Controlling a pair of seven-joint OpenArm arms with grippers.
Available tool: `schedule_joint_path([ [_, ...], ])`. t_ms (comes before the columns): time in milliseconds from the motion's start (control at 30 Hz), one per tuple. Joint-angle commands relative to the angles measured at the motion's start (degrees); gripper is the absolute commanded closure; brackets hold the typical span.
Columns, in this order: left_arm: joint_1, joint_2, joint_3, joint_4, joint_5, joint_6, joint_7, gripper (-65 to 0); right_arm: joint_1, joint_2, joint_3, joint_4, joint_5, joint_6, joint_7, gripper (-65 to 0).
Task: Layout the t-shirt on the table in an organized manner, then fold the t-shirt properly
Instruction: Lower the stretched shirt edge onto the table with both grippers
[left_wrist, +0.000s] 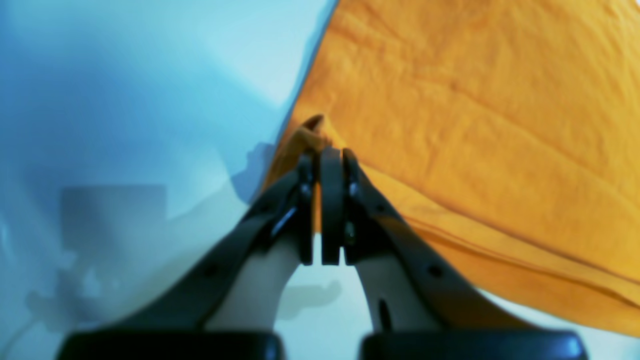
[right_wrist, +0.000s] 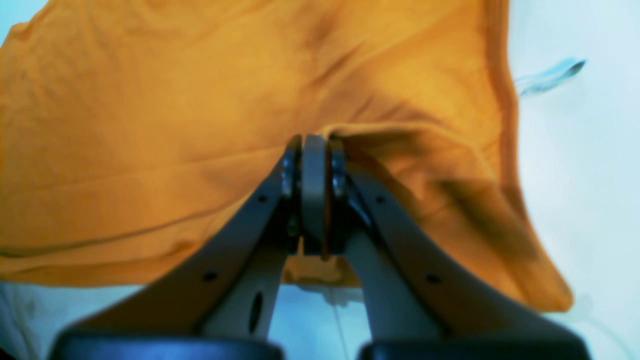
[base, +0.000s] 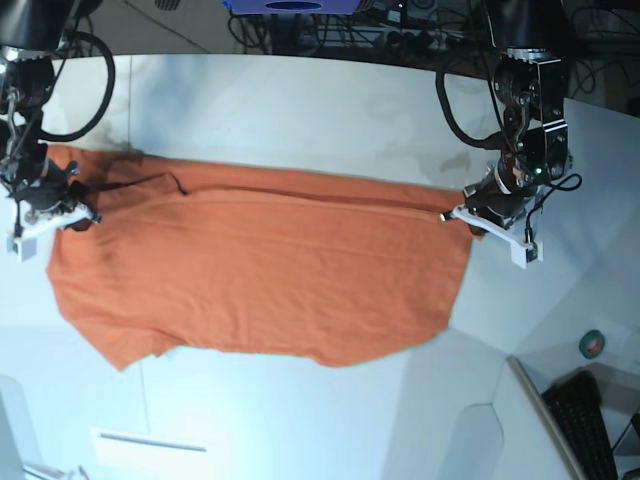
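The orange t-shirt (base: 260, 270) lies spread across the white table (base: 300, 110), stretched between both arms. My left gripper (base: 462, 213) is shut on the shirt's right corner; in the left wrist view its tips (left_wrist: 325, 155) pinch a bunched edge of the t-shirt (left_wrist: 475, 125). My right gripper (base: 82, 213) is shut on the shirt's left upper edge; in the right wrist view its tips (right_wrist: 312, 145) clamp a fold of the t-shirt (right_wrist: 150, 125). The neck tag is hidden.
A keyboard (base: 588, 420) and a roll of tape (base: 592, 343) lie on the table at lower right. Cables and equipment (base: 300, 20) stand behind the far edge. A thin seam (base: 455, 385) crosses the table from front to back on the left side.
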Motion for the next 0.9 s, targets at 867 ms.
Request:
schedule_joint_path([
  [867,-9.87,0.56,-0.26,-9.20,0.06,-0.09,-1.54,0.0,7.21,-1.39,0.26,-2.74,-10.36,0.29,1.11,0.0],
])
